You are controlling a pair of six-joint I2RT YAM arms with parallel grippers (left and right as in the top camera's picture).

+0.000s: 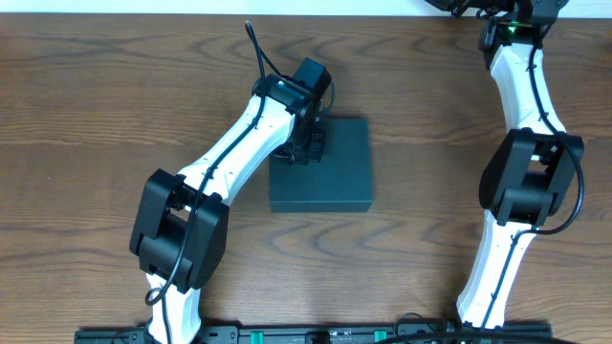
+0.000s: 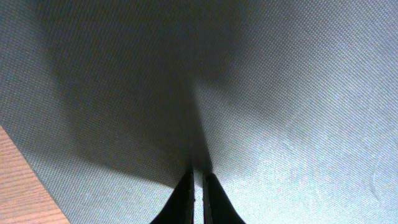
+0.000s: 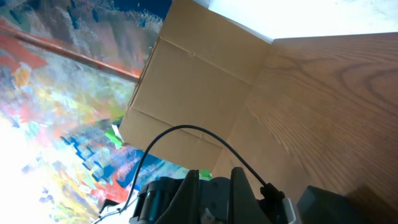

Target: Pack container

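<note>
A: Where was the container (image 1: pixel 335 182) found on the table (image 1: pixel 86 105)?

B: It was found near the middle of the table, well clear of every edge, lying flat with its lid seemingly down. From above it was seen as nearly square, so no long axis could be told.

A: Which arm was judged nearer?

B: The left arm (image 1: pixel 229 158) was stretched over it from the near-left corner. The right arm (image 1: pixel 521 182) was ranged along the right edge, well apart from it.

A: How was the left gripper (image 2: pixel 199 190) placed?

B: It was set above the container's far-left corner, its fingers pressed together with nothing between them. In the wrist view the teal surface was seen directly beneath the tips, but contact could not be confirmed.

A: And the right gripper (image 1: pixel 502 11)?

B: It was held at the far-right corner, closed, with nothing seen in it. It was turned away towards a cardboard box (image 3: pixel 193 93).

A: What was the coming move judged to turn on?

B: On the container lying straight below the left gripper. The lid would be reached there, not from the right.
</note>
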